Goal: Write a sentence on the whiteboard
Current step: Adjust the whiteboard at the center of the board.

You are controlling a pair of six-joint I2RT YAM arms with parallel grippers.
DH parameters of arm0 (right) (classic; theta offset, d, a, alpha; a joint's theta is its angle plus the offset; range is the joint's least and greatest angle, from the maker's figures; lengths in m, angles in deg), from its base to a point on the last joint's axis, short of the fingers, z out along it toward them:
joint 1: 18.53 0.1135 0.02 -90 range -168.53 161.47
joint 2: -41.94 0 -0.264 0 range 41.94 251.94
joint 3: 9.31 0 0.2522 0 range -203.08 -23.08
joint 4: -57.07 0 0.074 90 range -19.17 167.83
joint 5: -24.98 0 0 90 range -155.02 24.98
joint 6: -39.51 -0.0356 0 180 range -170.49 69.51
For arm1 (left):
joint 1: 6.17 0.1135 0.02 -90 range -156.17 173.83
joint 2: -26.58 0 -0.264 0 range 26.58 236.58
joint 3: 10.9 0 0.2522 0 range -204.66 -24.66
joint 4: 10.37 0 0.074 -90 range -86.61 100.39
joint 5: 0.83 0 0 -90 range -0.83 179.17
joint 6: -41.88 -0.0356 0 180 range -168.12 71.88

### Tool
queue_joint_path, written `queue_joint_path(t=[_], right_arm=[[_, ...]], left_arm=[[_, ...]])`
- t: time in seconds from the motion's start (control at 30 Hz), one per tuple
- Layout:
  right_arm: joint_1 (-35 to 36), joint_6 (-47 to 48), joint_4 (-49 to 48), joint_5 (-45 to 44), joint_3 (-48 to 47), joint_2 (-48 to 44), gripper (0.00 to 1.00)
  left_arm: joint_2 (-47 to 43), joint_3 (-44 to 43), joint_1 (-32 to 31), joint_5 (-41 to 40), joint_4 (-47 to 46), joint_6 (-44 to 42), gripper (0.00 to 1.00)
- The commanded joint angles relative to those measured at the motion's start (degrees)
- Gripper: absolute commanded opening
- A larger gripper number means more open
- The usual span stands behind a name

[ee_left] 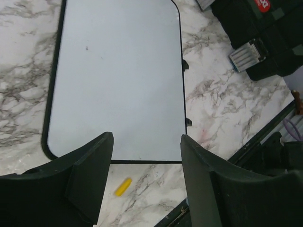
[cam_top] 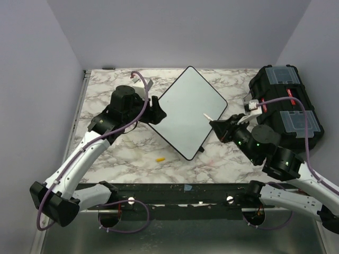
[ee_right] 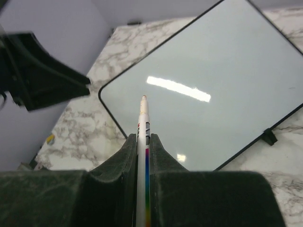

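The whiteboard [cam_top: 185, 111] lies turned like a diamond on the marble table. It also shows in the left wrist view [ee_left: 118, 71] and the right wrist view [ee_right: 213, 94]. Its surface is blank; no sentence shows on it. My right gripper [cam_top: 218, 126] [ee_right: 143, 137] is shut on a white marker [cam_top: 208, 117] [ee_right: 143, 118], uncapped, with its tip over the board's right part. My left gripper [cam_top: 157, 108] [ee_left: 147, 142] is open and empty at the board's left corner, jaws wide apart.
A black toolbox [cam_top: 286, 106] [ee_left: 255, 42] stands right of the board, behind my right arm. A small yellow marker cap [cam_top: 159, 158] [ee_left: 123, 187] lies on the table [cam_top: 132, 153] near the board's front-left edge. Grey walls close in on three sides.
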Motion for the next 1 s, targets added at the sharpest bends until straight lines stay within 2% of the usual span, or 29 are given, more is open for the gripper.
queue_joint_path(t=[0.0, 0.23, 0.47, 0.67, 0.8, 0.97], right_arm=[[0.18, 1.78, 1.67, -15.32, -7.31, -0.54, 0.01], [0.14, 4.4, 0.25, -16.71, -12.91, 3.08, 0.01], [0.15, 5.67, -0.45, -16.07, -15.79, 4.06, 0.0], [0.14, 6.0, 0.27, -16.22, -17.27, 4.01, 0.01], [0.13, 6.27, 0.11, -16.14, -17.28, 3.79, 0.01], [0.12, 6.05, -0.3, -15.99, -16.83, 4.0, 0.01]], left_arm=[[2.28, 2.36, -7.33, -4.55, -3.3, 0.57, 0.59], [13.64, -0.89, -19.08, -12.07, -4.29, -0.64, 0.46], [29.84, -10.63, -27.83, -18.31, -4.44, -1.99, 0.39], [39.51, -16.29, -30.89, -17.91, -5.56, -3.1, 0.35], [43.87, -18.45, -32.98, -16.53, -6.48, -4.97, 0.32], [47.86, -19.98, -34.32, -18.45, -5.72, -6.37, 0.3]])
